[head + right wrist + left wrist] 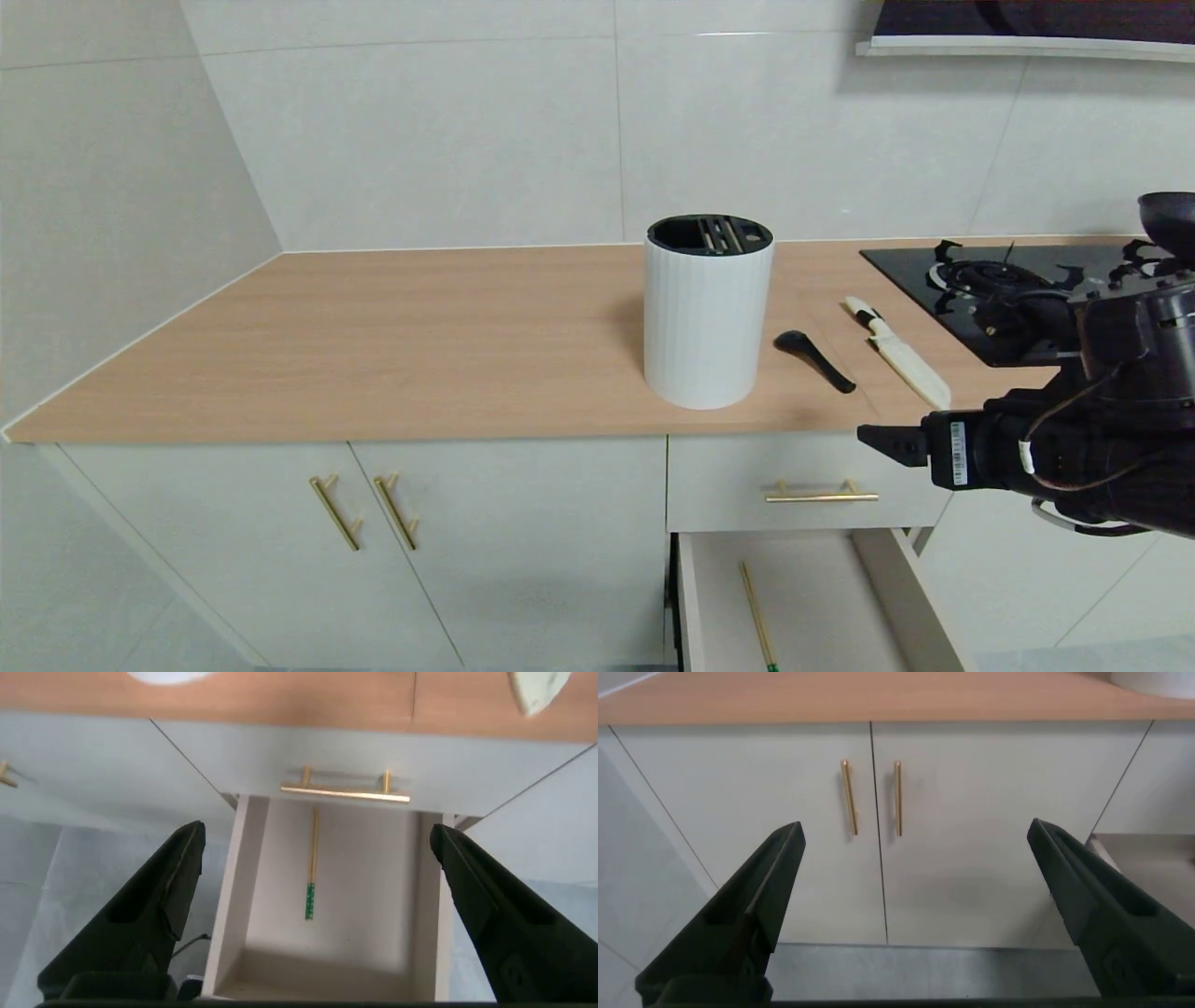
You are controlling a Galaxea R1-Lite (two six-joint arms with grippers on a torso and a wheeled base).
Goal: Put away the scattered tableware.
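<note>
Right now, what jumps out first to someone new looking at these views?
The white ribbed holder standing upright mid-counter draws the eye first, with a black utensil and a white knife lying loose beside it, toward the stove. Below, the open drawer holds a chopstick, and the right gripper hangs open above it.
</note>
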